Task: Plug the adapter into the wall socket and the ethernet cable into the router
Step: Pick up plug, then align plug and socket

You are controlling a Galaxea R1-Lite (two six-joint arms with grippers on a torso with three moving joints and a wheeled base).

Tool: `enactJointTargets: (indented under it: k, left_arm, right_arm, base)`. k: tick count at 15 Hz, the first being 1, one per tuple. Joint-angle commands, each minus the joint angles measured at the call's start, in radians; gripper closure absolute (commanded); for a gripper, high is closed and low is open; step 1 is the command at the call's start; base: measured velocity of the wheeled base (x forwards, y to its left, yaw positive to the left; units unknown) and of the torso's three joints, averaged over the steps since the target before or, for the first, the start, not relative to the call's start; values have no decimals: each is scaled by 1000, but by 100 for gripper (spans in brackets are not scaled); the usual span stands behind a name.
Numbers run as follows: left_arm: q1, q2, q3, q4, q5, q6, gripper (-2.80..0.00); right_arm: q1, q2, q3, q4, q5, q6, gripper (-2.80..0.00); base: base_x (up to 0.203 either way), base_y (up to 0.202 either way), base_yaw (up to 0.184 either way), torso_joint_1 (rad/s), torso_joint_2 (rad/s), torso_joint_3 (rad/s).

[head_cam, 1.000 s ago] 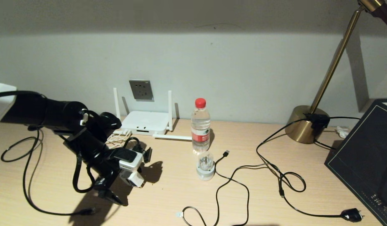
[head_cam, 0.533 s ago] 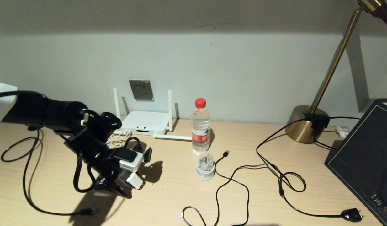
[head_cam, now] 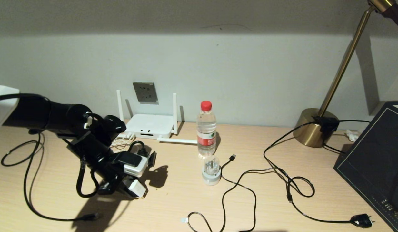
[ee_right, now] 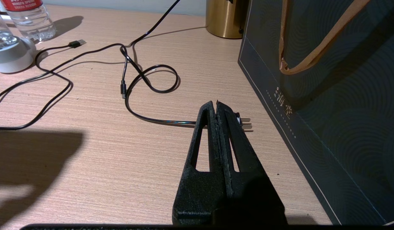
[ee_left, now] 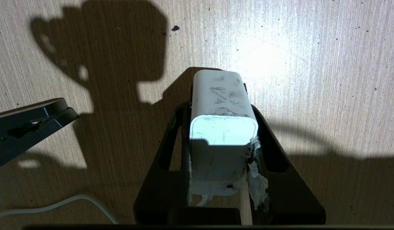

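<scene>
- Clamping the small white cube-shaped adapter (ee_left: 221, 127) from both sides, the left gripper (ee_left: 220, 105) hangs low over the pale wooden counter (head_cam: 173, 199) at near left; jaws pressed on its flanks, probably so the plug end stays free to meet the outlet;
- the square grey wall socket (head_cam: 144, 92) sits on the far wall, just above the flat white router (head_cam: 149, 126), well apart from the adapter;
- the right gripper (ee_right: 216, 105) rests idle at near right, jaws together, empty.
</scene>
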State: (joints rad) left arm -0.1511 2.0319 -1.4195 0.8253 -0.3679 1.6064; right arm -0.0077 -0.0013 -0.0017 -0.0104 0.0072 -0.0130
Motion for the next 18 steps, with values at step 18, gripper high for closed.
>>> enactJointTargets:
  k: [18]
  left_arm:
    - [391, -488, 629, -1277, -320, -1143, 0]
  right_arm:
    - [0, 1, 0, 0, 0, -1, 0]
  base:
    - [0, 0, 0, 0, 0, 0]
